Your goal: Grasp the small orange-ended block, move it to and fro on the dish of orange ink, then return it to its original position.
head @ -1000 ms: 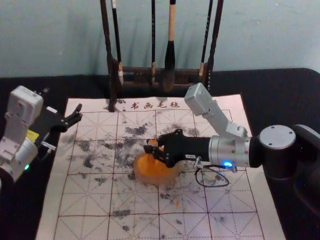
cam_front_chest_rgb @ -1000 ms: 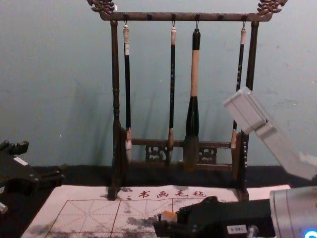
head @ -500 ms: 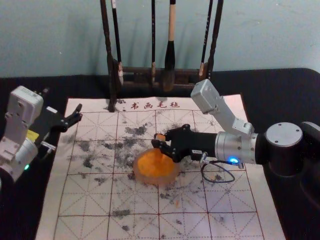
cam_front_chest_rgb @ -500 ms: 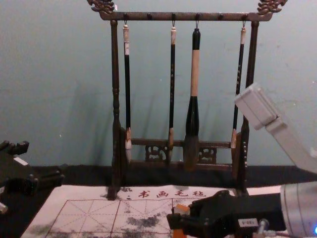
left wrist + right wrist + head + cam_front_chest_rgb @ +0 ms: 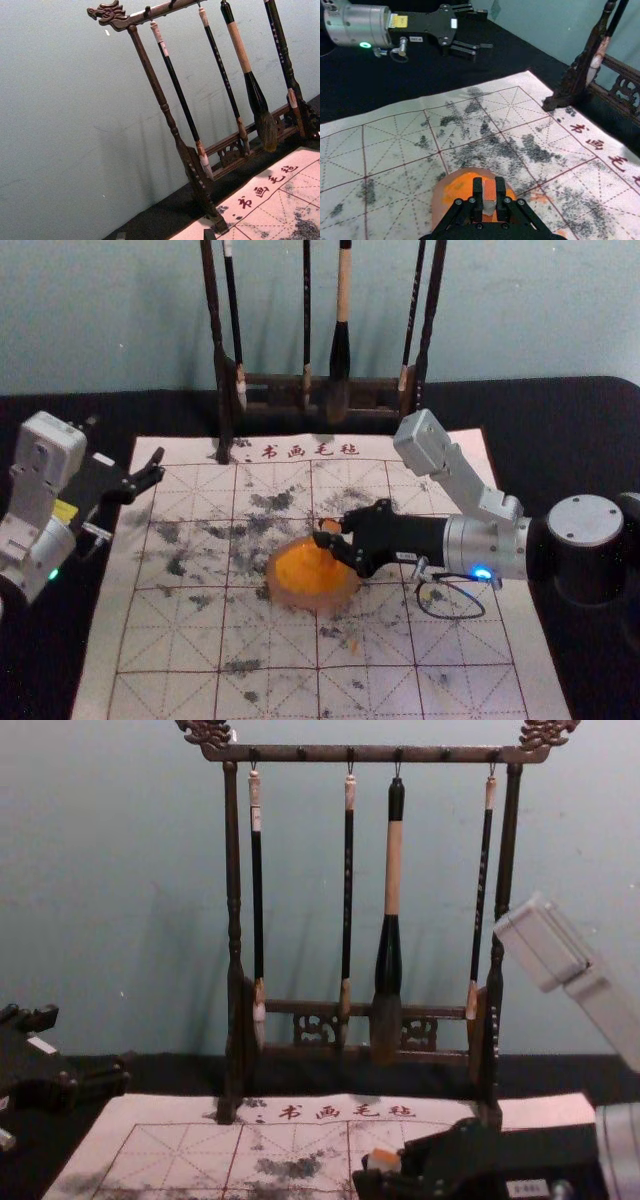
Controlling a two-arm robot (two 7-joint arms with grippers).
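Right wrist view: block [image 5: 489, 191] between fingers [image 5: 477, 194]

The block [image 5: 489, 190] is orange and pale grey; the ink [image 5: 300, 565] is orange. The mat [image 5: 270, 630] is whitish, with a red grid and black blotches.

The right arm [image 5: 585, 525] reaches in from the robot's right, its silver wrist [image 5: 490, 545] lying nearly level, with a blue light [image 5: 482, 572] lit. The right gripper [image 5: 328, 532] points across toward the robot's left, its 2 black fingers drawn close and parallel in a clamped grip. At the robot's left, the left gripper [image 5: 126, 438] is parked, angled forward and inward, its 2 fingers spread wide; a green light [image 5: 54, 574] glows on that wrist.
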